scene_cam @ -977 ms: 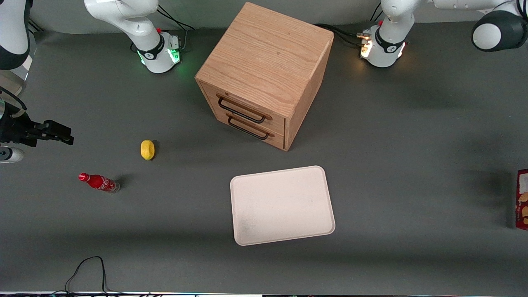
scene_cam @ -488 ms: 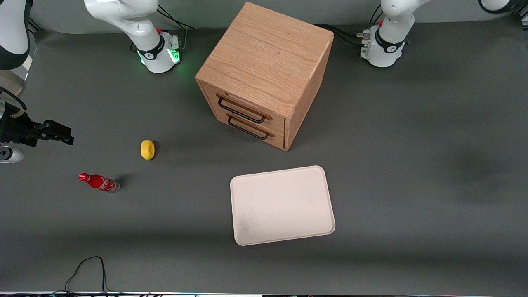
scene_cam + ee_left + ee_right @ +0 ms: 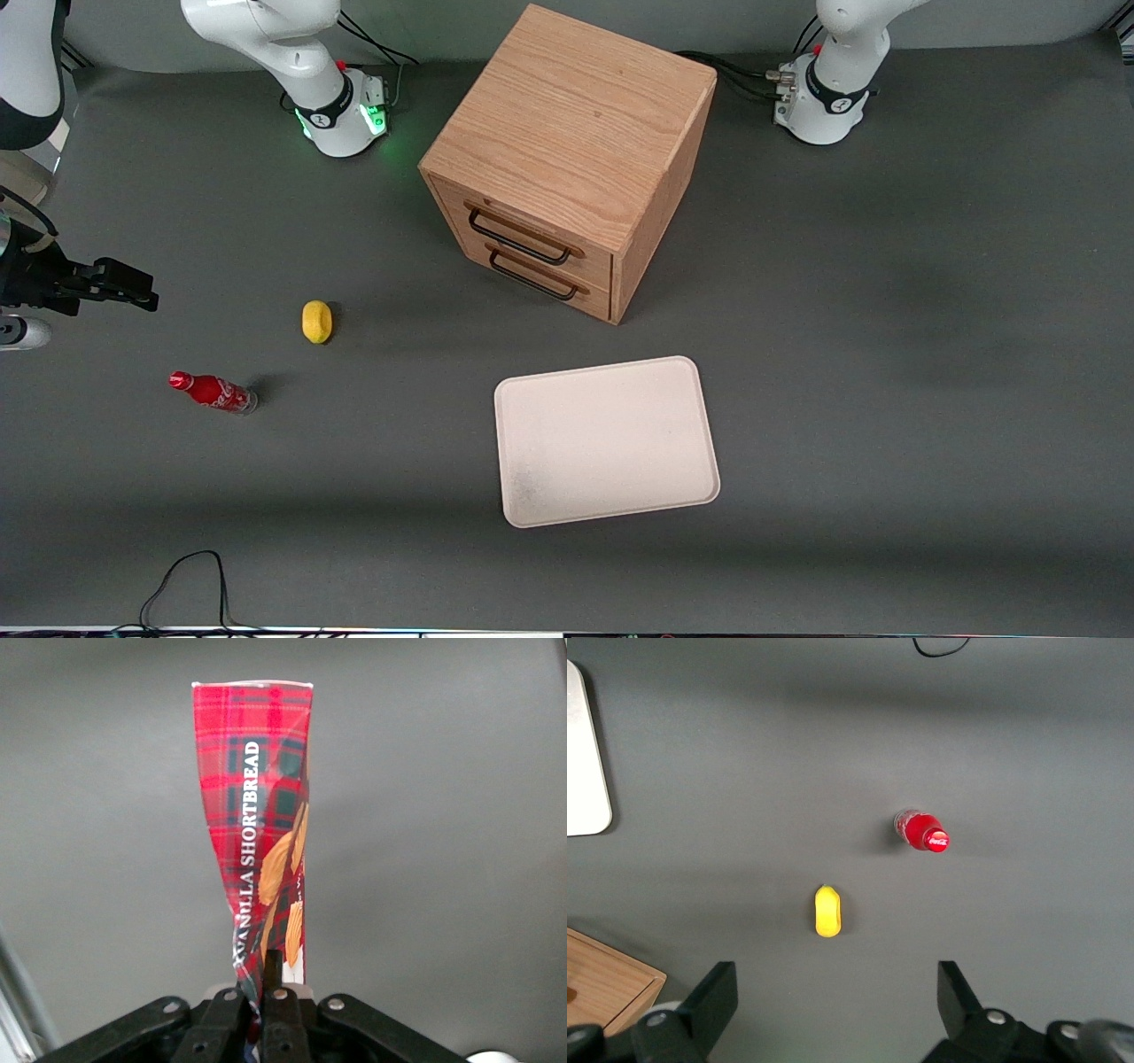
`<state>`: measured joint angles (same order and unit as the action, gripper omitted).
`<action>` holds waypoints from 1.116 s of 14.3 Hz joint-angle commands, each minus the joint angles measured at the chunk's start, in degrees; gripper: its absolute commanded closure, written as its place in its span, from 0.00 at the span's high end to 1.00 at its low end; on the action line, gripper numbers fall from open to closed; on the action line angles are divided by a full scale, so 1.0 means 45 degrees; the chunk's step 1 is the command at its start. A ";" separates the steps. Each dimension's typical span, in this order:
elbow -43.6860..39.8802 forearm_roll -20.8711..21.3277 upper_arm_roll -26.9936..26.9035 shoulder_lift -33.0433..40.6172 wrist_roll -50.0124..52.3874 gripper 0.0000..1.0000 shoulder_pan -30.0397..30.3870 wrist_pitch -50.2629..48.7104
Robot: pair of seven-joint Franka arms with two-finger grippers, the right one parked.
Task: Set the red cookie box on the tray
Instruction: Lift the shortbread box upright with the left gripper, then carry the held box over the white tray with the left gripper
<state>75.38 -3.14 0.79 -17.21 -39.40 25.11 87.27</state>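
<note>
The red cookie box (image 3: pixel 259 833), a tartan carton with white lettering and golden cookie pictures, shows only in the left wrist view. It sticks out from my gripper (image 3: pixel 263 973), which is shut on its near end, and its wall is pinched in between the fingers (image 3: pixel 274 964). Only bare grey table shows under the box. Neither the box nor my gripper appears in the front view; both are off toward the working arm's end. The cream-white tray (image 3: pixel 611 443) lies flat and bare in front of the wooden cabinet, nearer the front camera, and its corner (image 3: pixel 580 753) shows in the right wrist view.
A wooden two-drawer cabinet (image 3: pixel 567 159) stands mid-table, drawers shut. A yellow fruit (image 3: pixel 316 321) and a small red cola bottle (image 3: pixel 213 392) lie toward the parked arm's end. A black cable (image 3: pixel 186 576) loops at the table's near edge.
One second ago the box showed at the front view's edge toward the working arm's end; it and the arm's elbow have since left that view.
</note>
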 commanded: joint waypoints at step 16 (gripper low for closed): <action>-0.2006 0.0986 -0.0020 -0.5763 1.7339 0.00 -1.0636 0.6267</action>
<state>69.72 -1.75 1.80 -40.27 31.46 -20.38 113.82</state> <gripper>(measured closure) 0.965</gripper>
